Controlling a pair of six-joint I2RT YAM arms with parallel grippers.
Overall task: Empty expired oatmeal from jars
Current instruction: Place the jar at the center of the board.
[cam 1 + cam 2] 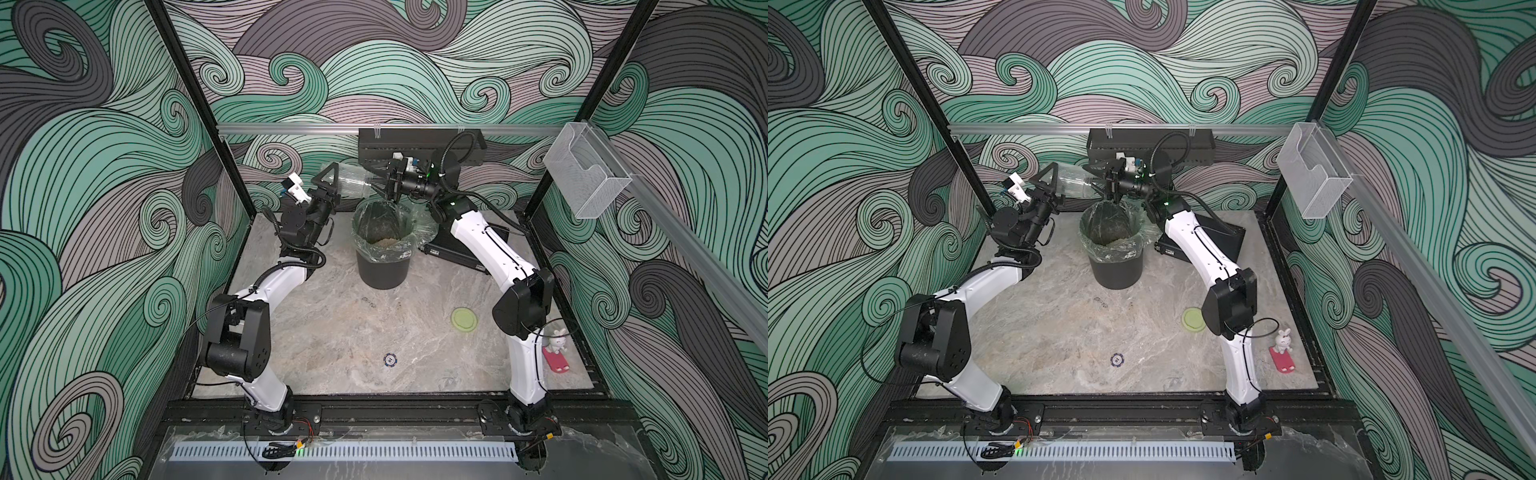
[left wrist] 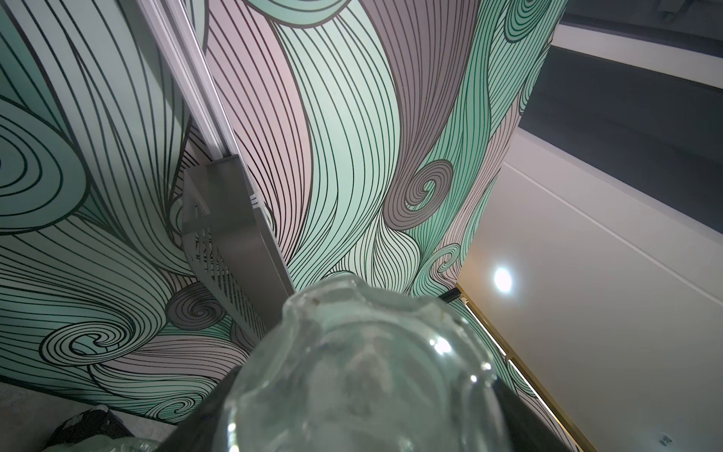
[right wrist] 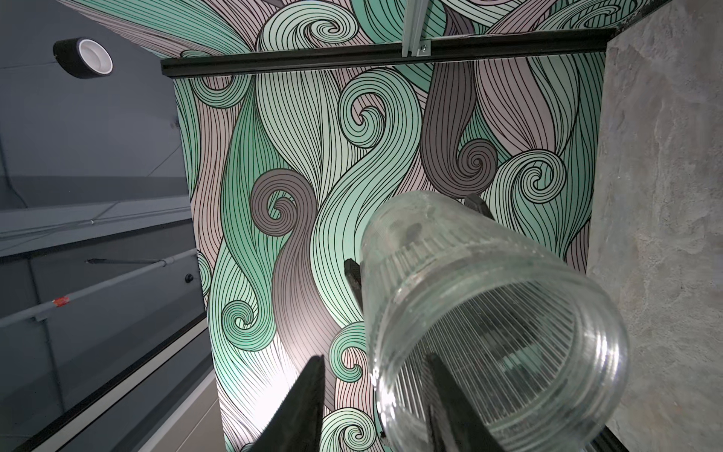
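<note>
A clear ribbed glass jar (image 1: pixel 351 183) (image 1: pixel 1071 183) lies on its side in the air, just behind and above the black bin (image 1: pixel 382 270) (image 1: pixel 1117 270). My left gripper (image 1: pixel 332 183) (image 2: pixel 364 387) is shut on its base end; the glass (image 2: pixel 364 352) fills the lower middle of that wrist view. The jar (image 3: pixel 489 293) looks empty and has no lid on. My right gripper (image 1: pixel 380 189) (image 3: pixel 373 358) is open at the jar's mouth, one finger inside the rim and one outside. Beige oatmeal (image 1: pixel 384 241) lies in the bin's bottom. The yellow-green lid (image 1: pixel 464 319) (image 1: pixel 1194 320) rests flat on the table.
The bin has a clear plastic liner. A black box (image 1: pixel 457 249) lies behind the right arm and a black shelf (image 1: pixel 419 145) hangs on the back wall. A poker chip (image 1: pixel 390 359) and a bunny toy (image 1: pixel 557 345) sit nearer the front.
</note>
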